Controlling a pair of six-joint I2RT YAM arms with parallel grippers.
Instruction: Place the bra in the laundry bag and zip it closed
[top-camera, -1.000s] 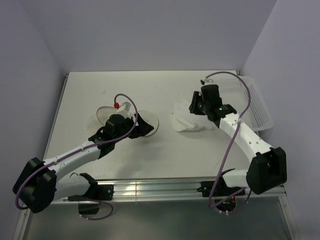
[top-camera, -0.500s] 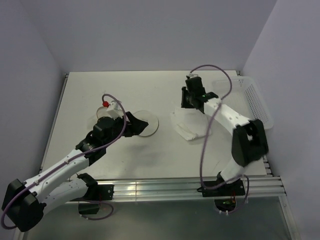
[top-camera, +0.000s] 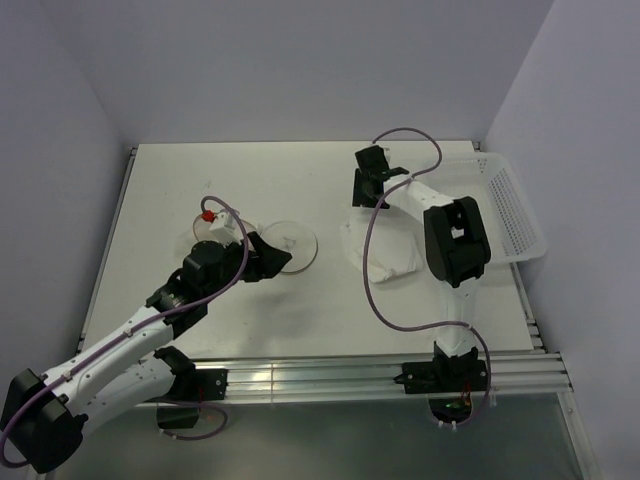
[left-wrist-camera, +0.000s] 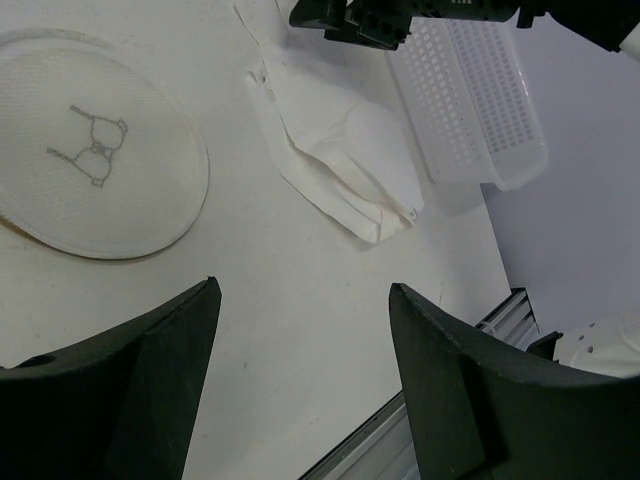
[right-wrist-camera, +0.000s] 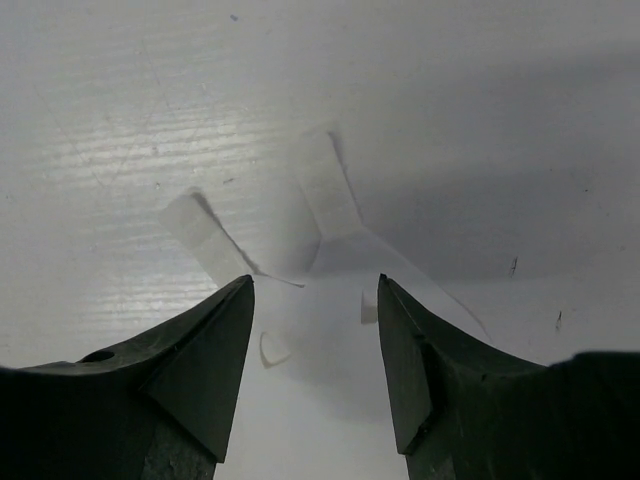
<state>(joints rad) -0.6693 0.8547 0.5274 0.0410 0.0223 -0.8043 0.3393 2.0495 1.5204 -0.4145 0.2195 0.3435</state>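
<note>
White soft fabric bra was seen near the round mesh laundry bag; left gripper and right gripper were held agape, empty, presumably for grasping.

The table bears laundry bag, bra, basket.

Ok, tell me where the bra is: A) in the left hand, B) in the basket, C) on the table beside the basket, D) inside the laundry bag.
C: the bra lies spread on the table beside the basket, apart from the laundry bag.
</note>
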